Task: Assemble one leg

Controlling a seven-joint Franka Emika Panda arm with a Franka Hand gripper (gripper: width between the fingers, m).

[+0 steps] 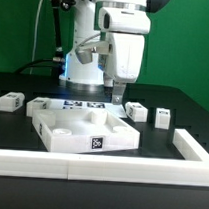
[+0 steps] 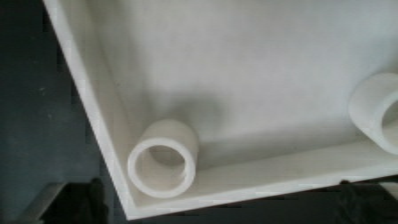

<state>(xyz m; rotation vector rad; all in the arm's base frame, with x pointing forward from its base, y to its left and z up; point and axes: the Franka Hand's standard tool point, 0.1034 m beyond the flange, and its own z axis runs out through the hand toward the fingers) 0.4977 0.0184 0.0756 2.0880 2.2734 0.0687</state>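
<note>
The large square part [image 1: 70,141] lies in the middle of the black bench [image 1: 11,127]. It is a flat white piece with a raised rim and a black-and-white tag on its front wall. The arm [image 1: 122,38] stands over the far edge of the square part, nearer that part's corner on the exterior view's right. The jaws hang low at that edge. They are spread open.

The leg [image 1: 135,110] is a small white block with a tag on its side. It lies on its side on the bench just beyond the square part's far corner on the exterior view's right. It is close beside the jaws and, as far as this small picture allows, apart from them.

A second such block [image 1: 163,118] lies farther out from the square part on the same side. Two more [image 1: 10,102] [image 1: 37,106] lie off its far corner on the exterior view's left. A long white bar [image 1: 99,168] lies across the bench in front of the square part, and a shorter one [image 1: 195,148] lies past its side on the exterior view's right.

The wrist view looks into the square part [image 2: 231,70], where a smooth white floor is bounded by two rim walls that meet in a corner. A short round socket [image 2: 164,165] stands in that corner with its open end toward the camera. Another socket [image 2: 377,112] is cut off by the picture edge. The dark bench [image 2: 27,120] shows outside the rim.
</note>
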